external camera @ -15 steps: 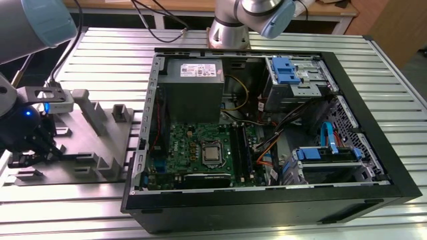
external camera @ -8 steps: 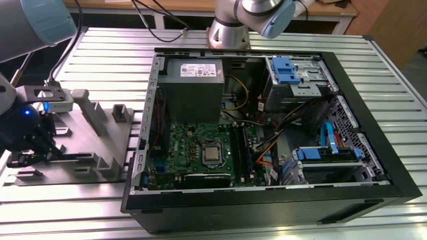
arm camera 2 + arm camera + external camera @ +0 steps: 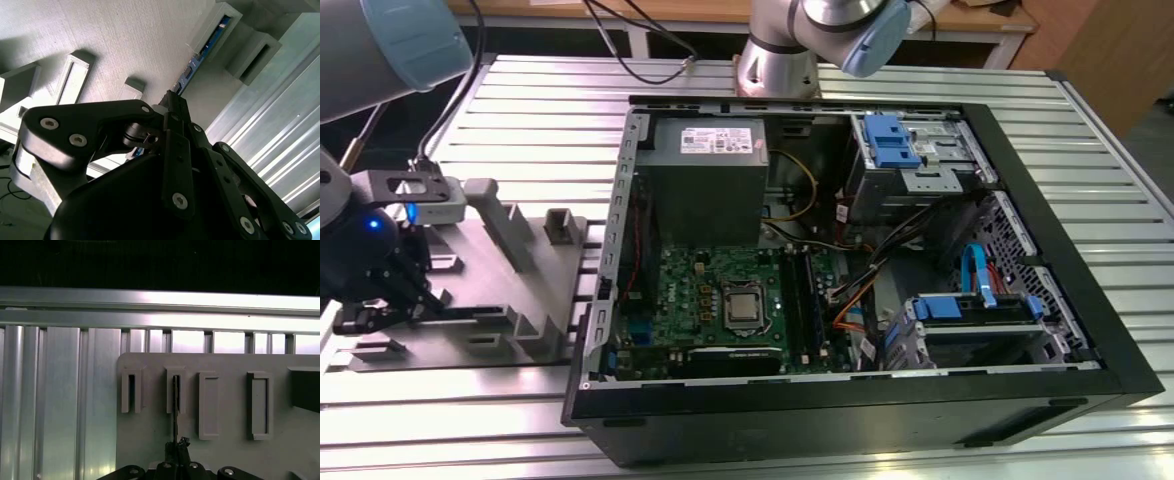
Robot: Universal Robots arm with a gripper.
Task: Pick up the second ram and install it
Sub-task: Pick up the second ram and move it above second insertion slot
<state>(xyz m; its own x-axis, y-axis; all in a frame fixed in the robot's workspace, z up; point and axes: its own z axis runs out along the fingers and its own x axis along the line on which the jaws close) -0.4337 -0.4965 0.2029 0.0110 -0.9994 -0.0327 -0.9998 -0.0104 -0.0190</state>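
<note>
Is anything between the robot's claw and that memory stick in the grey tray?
Nothing visible does. In the first wrist view the gripper sits right at the memory stick, which stands on edge in a slot of the grey tray, with no other thing between them. Whether it touches the stick cannot be told.

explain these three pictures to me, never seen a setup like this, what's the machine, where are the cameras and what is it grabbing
The machine is a robot arm with a gripper at its end. The exterior view comes from a camera off the arm: it shows an open computer case on a ribbed metal table, with a grey moulded tray at that view's left. The two wrist views come from cameras riding on the arm, close to the tray. In both, the jaws appear closed on the second ram, a thin dark stick standing in a tray slot.
</note>
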